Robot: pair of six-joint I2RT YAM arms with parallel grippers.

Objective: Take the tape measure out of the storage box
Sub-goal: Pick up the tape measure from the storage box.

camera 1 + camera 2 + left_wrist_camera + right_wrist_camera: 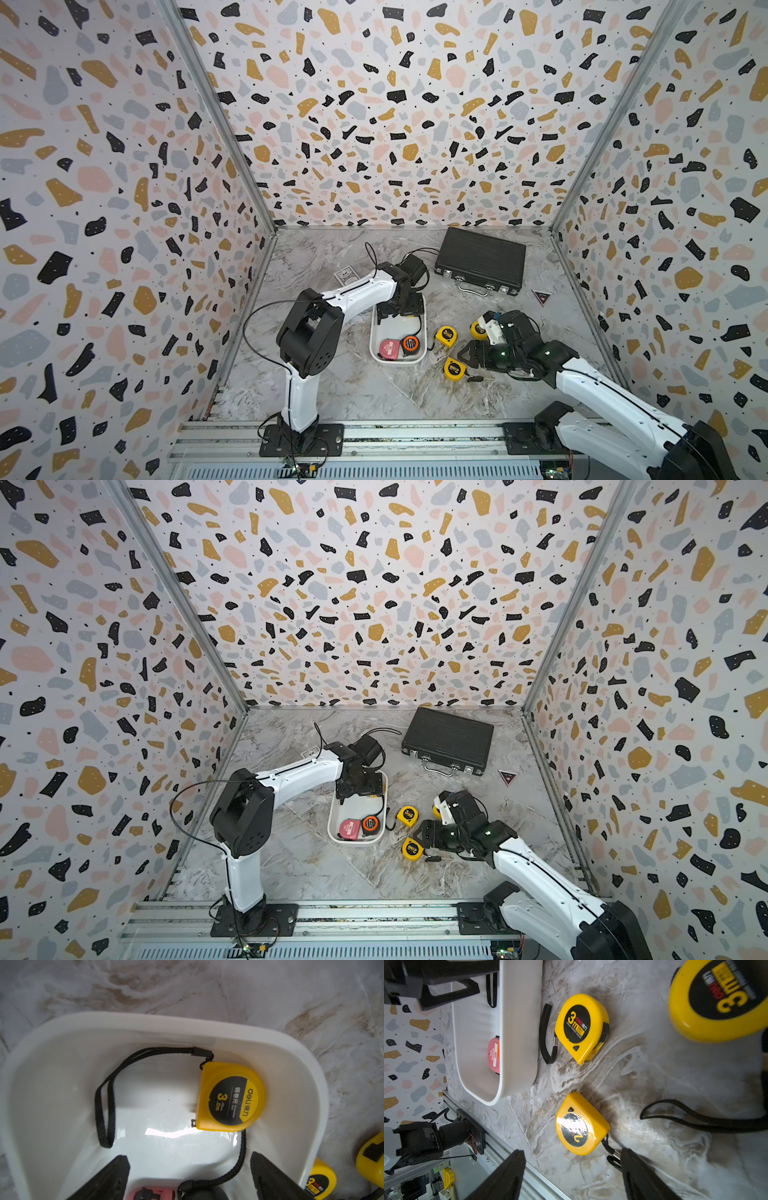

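My right gripper (572, 1157) hovers open and empty at a loose yellow tape measure (581, 1124) on the table (654, 1084). Beyond, my left gripper (188, 1156) hangs wide open and empty over the storage box (145, 1018), whose far end holds a tape measure (230, 1097).

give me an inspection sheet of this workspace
surface: marbled tabletop
job's things: storage box holds pink tape measure, black-orange tape measure, yellow tape measure; three more yellow tapes lie outside
clutter: black case, triangle sticker, card
claws: left claw open above the box; right claw open near outside tapes
cables: black cable loops beside left arm
surroundings: terrazzo-print walls, metal rail in front
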